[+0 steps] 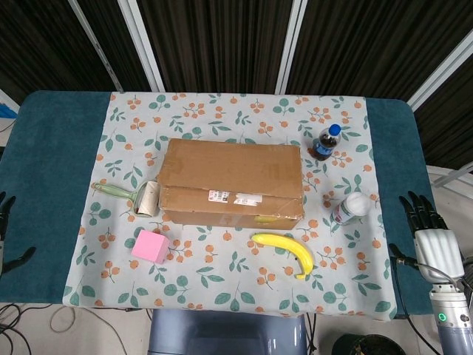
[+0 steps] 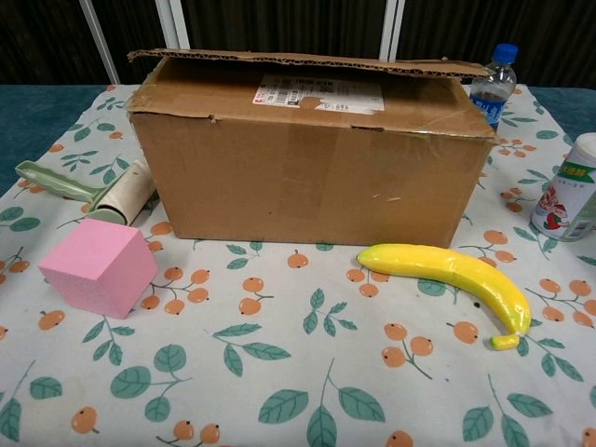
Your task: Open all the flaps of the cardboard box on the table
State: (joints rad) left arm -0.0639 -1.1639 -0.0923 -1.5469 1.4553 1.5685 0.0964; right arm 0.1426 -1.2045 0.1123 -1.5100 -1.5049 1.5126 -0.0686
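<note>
- Cardboard box (image 1: 232, 184) sits mid-table (image 1: 52, 177), flaps down
- Right hand (image 1: 433, 240) off the right edge, fingers spread, holding nothing
- Left hand (image 1: 6, 235) barely visible; state unclear

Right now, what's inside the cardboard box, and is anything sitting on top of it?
Nothing sits on the cardboard box except its stuck-on shipping label. The flaps are folded over the top, the far one slightly lifted, so the inside is covered and cannot be seen.

Floral cloth (image 1: 222, 288) over teal table (image 1: 44, 192)
</note>
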